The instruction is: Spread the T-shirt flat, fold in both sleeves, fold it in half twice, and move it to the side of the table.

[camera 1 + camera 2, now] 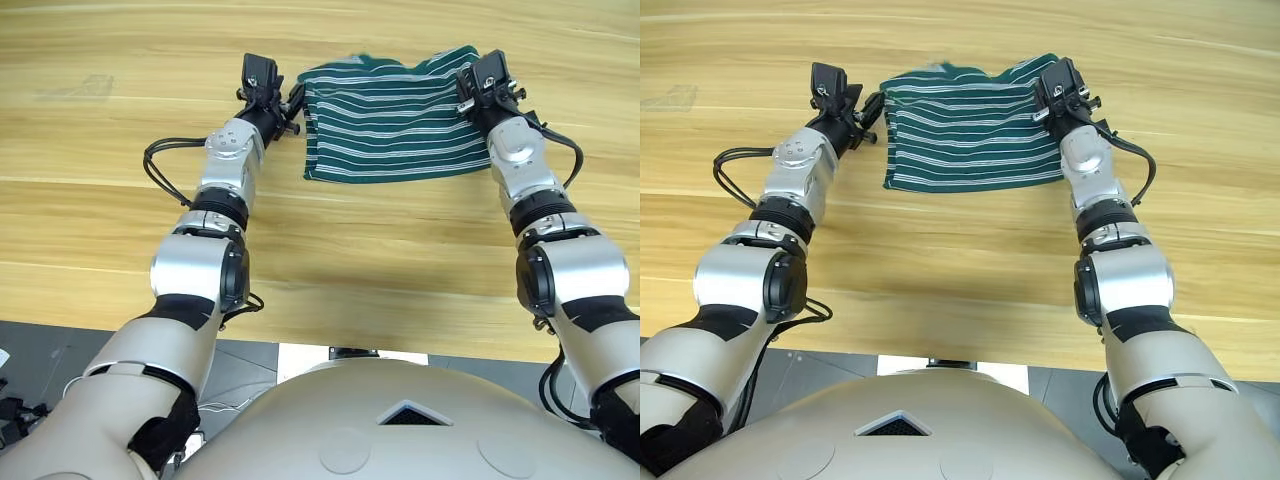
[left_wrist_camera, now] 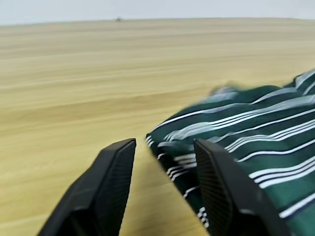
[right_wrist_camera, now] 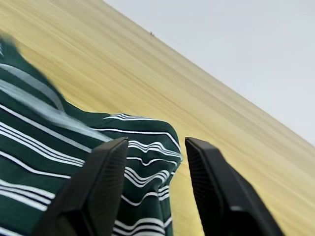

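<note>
- Wooden table [image 1: 350, 260] with light plank grain; a pale wall [image 3: 246, 49] stands beyond its far edge.
- T-shirt [image 1: 390, 115], green with white stripes, lies as a rough folded rectangle on the table, toward 12 o'clock.
- Left gripper [image 2: 165, 147] is at the shirt's 10 o'clock corner, fingers spread, with the cloth edge between them and not pinched.
- Right gripper [image 3: 156, 143] is at the 2 o'clock corner, fingers spread, with the shirt corner lying between them.

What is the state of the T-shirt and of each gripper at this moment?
T-shirt: folded into a rough rectangle, lying on the table.
Left gripper: open, at the T-shirt's left edge.
Right gripper: open, at the T-shirt's far right corner.
</note>
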Motion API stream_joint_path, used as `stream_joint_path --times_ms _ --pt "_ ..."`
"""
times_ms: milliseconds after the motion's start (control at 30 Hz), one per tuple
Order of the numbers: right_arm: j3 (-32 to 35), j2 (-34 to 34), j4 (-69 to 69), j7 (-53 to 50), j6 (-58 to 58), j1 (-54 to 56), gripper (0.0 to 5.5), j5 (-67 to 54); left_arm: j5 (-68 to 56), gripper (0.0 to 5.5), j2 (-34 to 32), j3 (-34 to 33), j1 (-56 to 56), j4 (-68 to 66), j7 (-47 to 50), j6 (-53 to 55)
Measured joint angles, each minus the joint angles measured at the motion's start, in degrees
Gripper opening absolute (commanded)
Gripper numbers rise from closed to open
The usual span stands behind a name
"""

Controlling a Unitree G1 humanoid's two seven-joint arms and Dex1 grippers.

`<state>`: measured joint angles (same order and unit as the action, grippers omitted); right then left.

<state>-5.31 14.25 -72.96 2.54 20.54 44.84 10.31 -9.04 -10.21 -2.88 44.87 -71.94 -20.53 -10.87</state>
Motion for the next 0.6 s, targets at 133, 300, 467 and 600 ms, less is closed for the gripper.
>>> stream_joint_path --times_ms 133,300,467,600 --pt "4.2 0.1 -2.0 -4.5 -5.0 0.5 3.19 -1.8 -0.4 3.17 -1.2 -3.8 0.0 -0.7 1.5 0.4" --pt "6.2 0.1 3.3 -3.3 0.6 -2.8 3.19 -3.4 1.0 3.84 -4.4 -4.3 -12.2 8.9 -0.5 -7.7" --pt "5.7 -5.4 26.7 -1.4 3.8 -13.9 3.19 -6.4 5.0 4.31 -4.6 3.3 -25.4 34.0 -5.5 -13.3" --pt "7.4 -7.9 45.0 -4.4 -0.4 -21.2 3.19 -8.7 10.1 4.31 -6.3 10.3 -20.7 37.5 -13.5 -13.3"
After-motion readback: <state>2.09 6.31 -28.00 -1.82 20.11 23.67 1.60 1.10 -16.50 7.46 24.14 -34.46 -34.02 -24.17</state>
